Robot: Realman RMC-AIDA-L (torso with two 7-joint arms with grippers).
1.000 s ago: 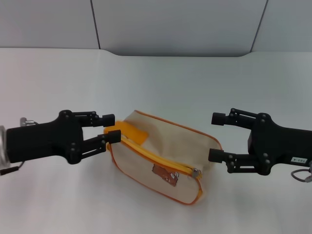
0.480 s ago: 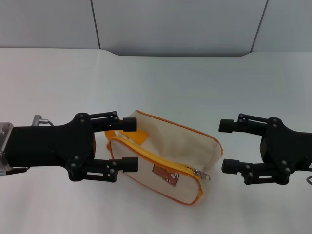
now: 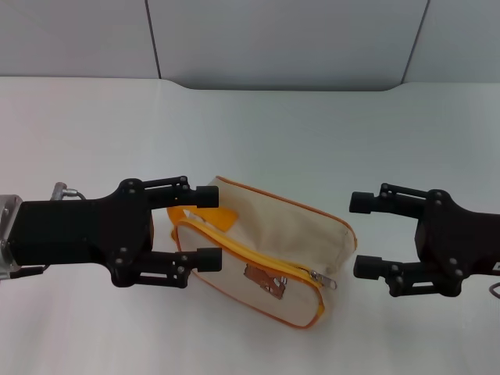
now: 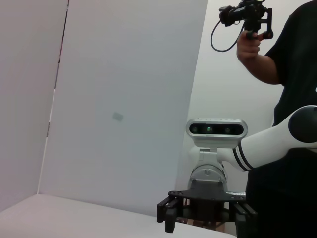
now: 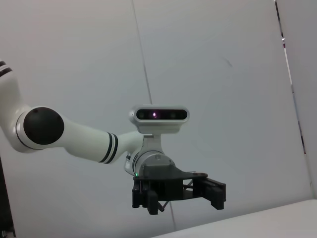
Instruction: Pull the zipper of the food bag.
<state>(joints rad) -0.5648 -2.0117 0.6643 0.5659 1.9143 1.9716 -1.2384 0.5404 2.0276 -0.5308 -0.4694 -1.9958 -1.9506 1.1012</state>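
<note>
The food bag (image 3: 269, 234) is a cream canvas pouch with orange piping and a brown bear print (image 3: 262, 280), lying slanted on the white table. Its orange zipper (image 3: 250, 252) runs along the near top edge to a silver pull tab (image 3: 325, 280) at the right end. The orange strap loop (image 3: 209, 216) is at the left end. My left gripper (image 3: 208, 228) is open, with its fingers above the bag's left end and the strap loop. My right gripper (image 3: 362, 234) is open and empty, just right of the bag's right end and apart from the pull tab.
The white table (image 3: 273, 133) stretches back to a grey panelled wall (image 3: 281, 39). The left wrist view shows the robot's right arm (image 4: 216, 129) and a person (image 4: 277, 59) standing behind it. The bag shows in neither wrist view.
My left gripper has opened wide and moved up and right, above the bag's strap end. My right gripper has drawn back a little to the right. The pull tab now lies flat, pointing right.
</note>
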